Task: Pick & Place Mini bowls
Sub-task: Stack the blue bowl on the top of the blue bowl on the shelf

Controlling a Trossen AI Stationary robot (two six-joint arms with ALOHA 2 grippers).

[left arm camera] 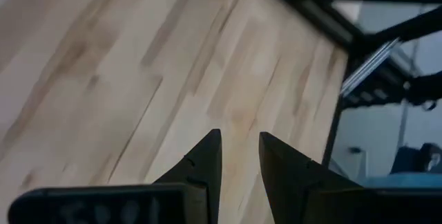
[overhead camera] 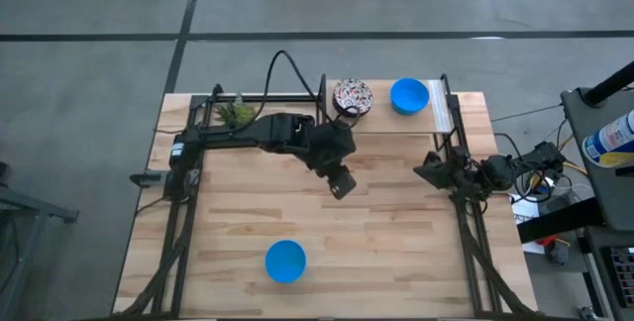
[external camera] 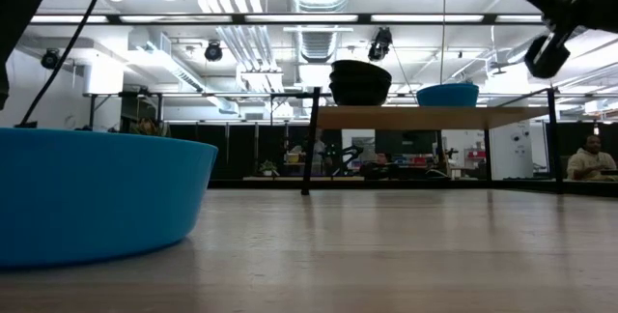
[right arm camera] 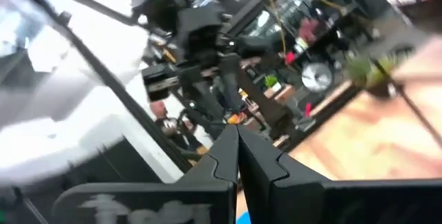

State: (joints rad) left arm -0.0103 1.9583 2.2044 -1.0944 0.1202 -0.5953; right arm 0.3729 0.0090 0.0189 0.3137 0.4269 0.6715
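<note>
Three bowls seen from above, patterned bowl (overhead camera: pixel 353 96) and blue bowl (overhead camera: pixel 408 95) on the rear shelf (overhead camera: pixel 396 123), another blue bowl (overhead camera: pixel 285 261) at the table's (overhead camera: pixel 396 252) front, left gripper (overhead camera: pixel 340 184) over the table middle, low view, front blue bowl (external camera: pixel 97 192) close, left wrist view, fingers (left arm camera: pixel 207 158) slightly apart and empty, right wrist view, right gripper (right arm camera: pixel 238 156) closed, empty.

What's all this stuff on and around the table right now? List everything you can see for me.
Blue mini bowls: two, bright blue; one on the raised shelf at the table's far edge, one alone near the front edge.
Patterned mini bowl: one showing from above, white with red-and-dark speckle, on the shelf beside the blue one.
Potted plant: one, green, far left corner.
Table: one, light wood.
People: two, one seated in the room behind, one in dark clothes off to the side.
Left gripper: dark, over the table's middle, empty, fingers slightly apart.
Right gripper: dark, at the right side, fingers together, empty.
</note>
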